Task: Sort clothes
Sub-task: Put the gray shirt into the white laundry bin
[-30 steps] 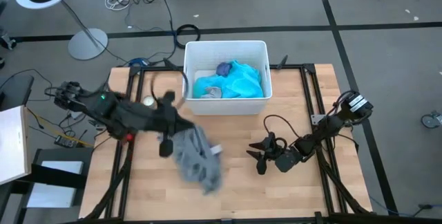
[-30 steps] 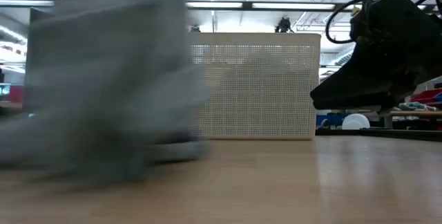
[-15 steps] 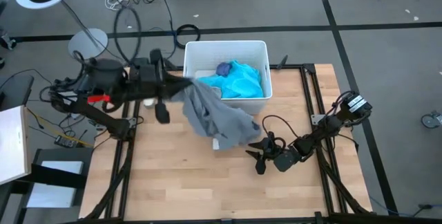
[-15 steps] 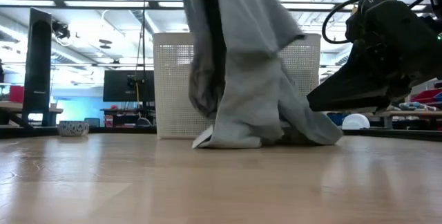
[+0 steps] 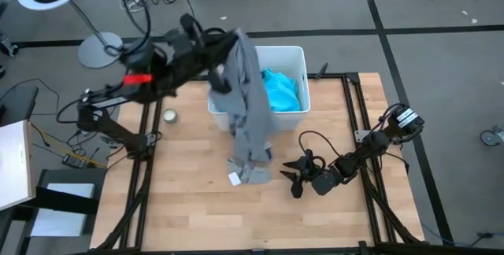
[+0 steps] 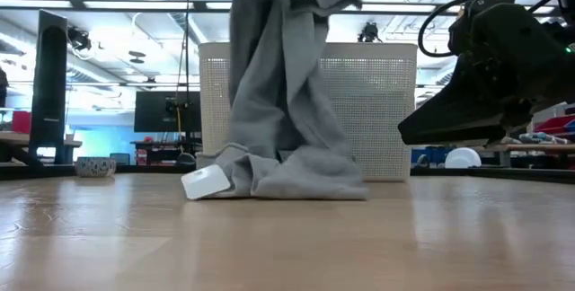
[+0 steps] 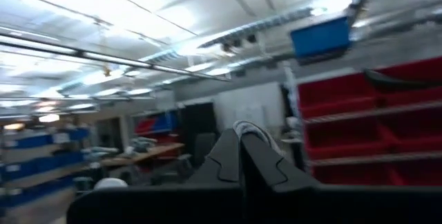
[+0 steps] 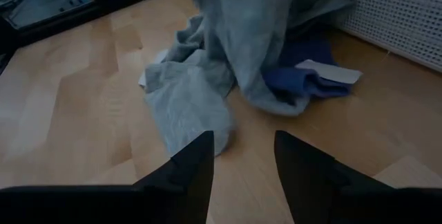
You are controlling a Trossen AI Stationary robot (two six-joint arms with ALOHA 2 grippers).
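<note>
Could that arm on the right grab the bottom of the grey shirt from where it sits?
Probably yes. The right gripper hovers just above the table with its fingers open, pointing at the grey shirt, whose lower end lies bunched on the wood just ahead of it, and bare table lies between them.

- We see the large grey cloth shirt hanging before the white rectangular plastic bin, its hem on the wooden surface.
- Our right hand hovers right of that hem.
</note>
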